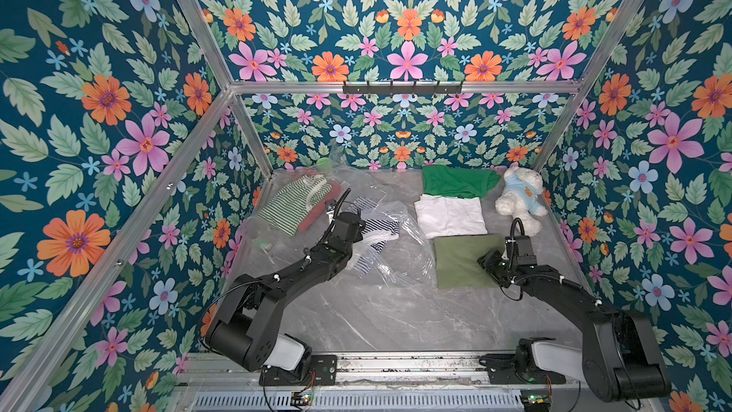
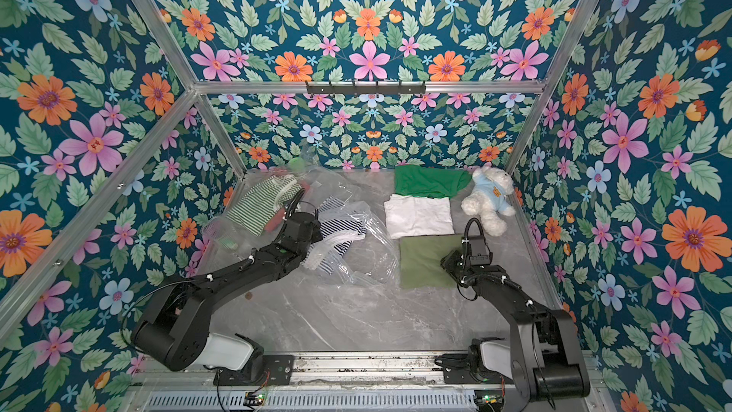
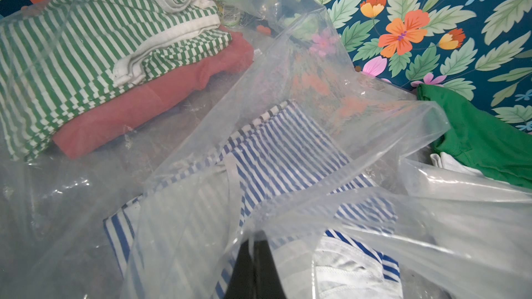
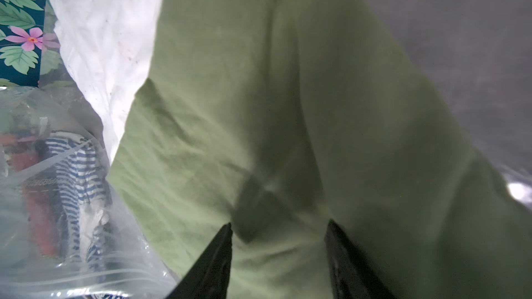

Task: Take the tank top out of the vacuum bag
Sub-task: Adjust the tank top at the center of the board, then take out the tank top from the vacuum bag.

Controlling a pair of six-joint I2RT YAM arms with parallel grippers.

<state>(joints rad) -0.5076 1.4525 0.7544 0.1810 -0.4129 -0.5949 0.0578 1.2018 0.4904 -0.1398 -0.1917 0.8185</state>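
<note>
Left on the surface [image 1: 376, 311], left pincer [image 3: 253, 243] clenches the vacuum bag [image 1: 400, 259], blue-striped tank top [image 3: 288, 145] inside. Jaws apart over olive cloth [image 4: 316, 110], right pincer [image 4: 279, 228] should cross and pinch fabric, not film

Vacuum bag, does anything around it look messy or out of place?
Yes. The vacuum bag lies crumpled across the left half of the table, with a blue-striped garment bunched up among its folds, while the folded clothes on the right sit tidy.
</note>
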